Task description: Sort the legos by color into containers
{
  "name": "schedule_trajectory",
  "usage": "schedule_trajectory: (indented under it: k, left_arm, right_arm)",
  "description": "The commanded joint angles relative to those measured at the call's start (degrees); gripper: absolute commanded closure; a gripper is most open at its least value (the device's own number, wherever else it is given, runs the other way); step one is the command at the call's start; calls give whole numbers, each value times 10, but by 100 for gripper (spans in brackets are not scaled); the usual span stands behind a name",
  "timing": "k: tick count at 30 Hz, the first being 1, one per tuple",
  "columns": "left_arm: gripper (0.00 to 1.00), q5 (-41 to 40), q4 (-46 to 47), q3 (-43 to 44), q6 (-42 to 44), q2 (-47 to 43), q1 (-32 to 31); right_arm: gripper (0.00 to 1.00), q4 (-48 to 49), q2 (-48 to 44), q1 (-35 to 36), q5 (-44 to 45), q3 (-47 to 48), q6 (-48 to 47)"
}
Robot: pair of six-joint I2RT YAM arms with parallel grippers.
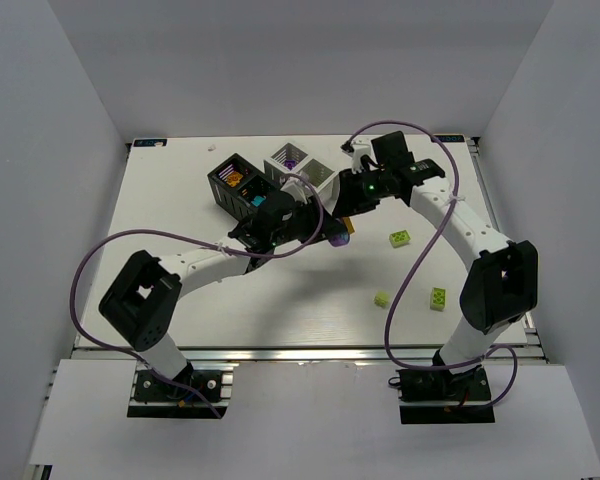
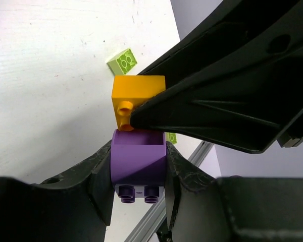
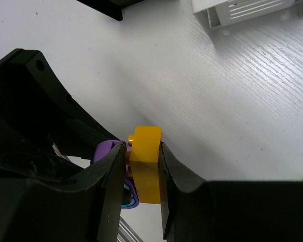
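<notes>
My left gripper (image 2: 138,169) is shut on a purple lego (image 2: 138,160), studs facing the camera. My right gripper (image 3: 141,174) is shut on an orange lego (image 3: 145,166) that meets the purple lego (image 3: 106,150) end to end. In the top view both grippers, left (image 1: 323,230) and right (image 1: 346,213), meet just above the table's middle, with the purple lego (image 1: 336,239) and orange lego (image 1: 347,227) between them. The black container (image 1: 238,185) and white container (image 1: 302,168) stand behind them. Orange and teal legos lie in the black one, a purple one in the white one.
Three lime green legos lie on the table to the right: one (image 1: 400,238) at mid right, two (image 1: 381,299) (image 1: 439,298) nearer the front. Two green legos show in the left wrist view. The white container's corner (image 3: 242,10) shows in the right wrist view.
</notes>
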Motion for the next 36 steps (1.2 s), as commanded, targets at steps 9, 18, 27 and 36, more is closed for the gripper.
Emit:
schedule_trajectory:
  k: [9,18,27,36]
  left_arm:
    - [100,-12,-119,19,55,-83,58]
    - [100,-127,-339,285,143,4,173]
    - [100,-224,-378,521,202,199,206]
    - [100,-208,-345,601,190,303,206]
  right_arm:
    - [100,79,-24,-78,61,22,-17]
    - [100,129,-79,-88,67,-42,-62]
    - [100,170,-144,-87,-4,-123,-145]
    - [100,179,-166,-88,-6,-156,-159]
